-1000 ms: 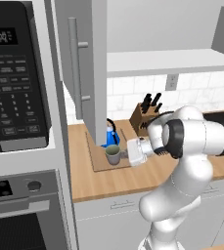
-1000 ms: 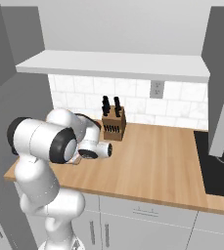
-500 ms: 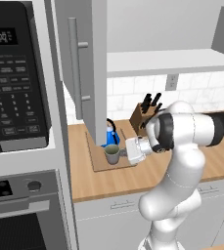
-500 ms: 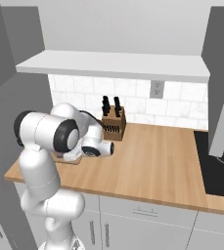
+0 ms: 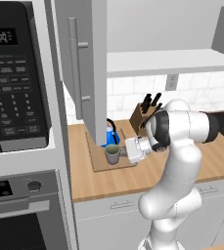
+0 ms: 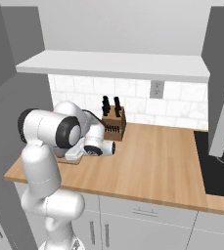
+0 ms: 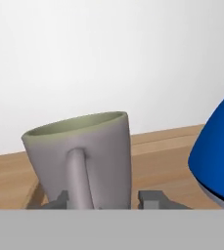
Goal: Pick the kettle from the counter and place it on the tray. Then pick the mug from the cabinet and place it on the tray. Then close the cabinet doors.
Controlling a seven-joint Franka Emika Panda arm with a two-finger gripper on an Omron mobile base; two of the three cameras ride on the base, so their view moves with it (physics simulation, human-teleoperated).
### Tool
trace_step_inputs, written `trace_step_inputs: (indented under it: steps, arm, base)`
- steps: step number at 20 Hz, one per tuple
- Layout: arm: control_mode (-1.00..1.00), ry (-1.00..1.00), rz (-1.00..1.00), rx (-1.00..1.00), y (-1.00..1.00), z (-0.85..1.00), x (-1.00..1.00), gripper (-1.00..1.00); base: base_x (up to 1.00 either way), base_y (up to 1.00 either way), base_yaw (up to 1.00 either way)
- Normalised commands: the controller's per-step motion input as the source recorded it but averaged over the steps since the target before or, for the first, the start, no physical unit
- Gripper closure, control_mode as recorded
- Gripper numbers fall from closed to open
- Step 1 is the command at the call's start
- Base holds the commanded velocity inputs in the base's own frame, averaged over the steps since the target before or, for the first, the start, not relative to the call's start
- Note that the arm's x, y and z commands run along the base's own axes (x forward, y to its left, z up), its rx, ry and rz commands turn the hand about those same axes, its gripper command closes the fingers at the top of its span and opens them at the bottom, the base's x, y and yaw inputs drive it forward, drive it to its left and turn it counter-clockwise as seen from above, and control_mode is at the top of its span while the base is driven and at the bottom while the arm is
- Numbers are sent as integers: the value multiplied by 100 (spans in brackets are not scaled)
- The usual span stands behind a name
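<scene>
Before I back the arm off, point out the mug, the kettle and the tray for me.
mug (image 7: 84, 151): hand view, on its grey-green side wall above the handle.
kettle (image 5: 108, 138): left base view, on its blue body behind the mug.
tray (image 5: 100, 165): left base view, on the bare board left of the mug.

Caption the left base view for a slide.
Claw at the mug on the tray, kettle behind it, cabinet door open.

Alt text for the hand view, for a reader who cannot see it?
A grey-green mug stands close up on the wooden tray, handle facing the camera, between the gripper's two dark fingertips. The blue kettle curves in at the right, against a plain white wall.
</scene>
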Motion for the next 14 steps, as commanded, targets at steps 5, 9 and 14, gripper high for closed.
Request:
trace_step_inputs:
  steps: [5,9,14]
  arm:
    - [-100,0,0,0,1,-11,0,-100]
    - [-100,0,0,0,2,-5,-2,-100]
    - [-100,0,0,0,0,0,-14,-100]
  base:
    - [0,0,0]
    - [0,0,0]
    - [0,0,0]
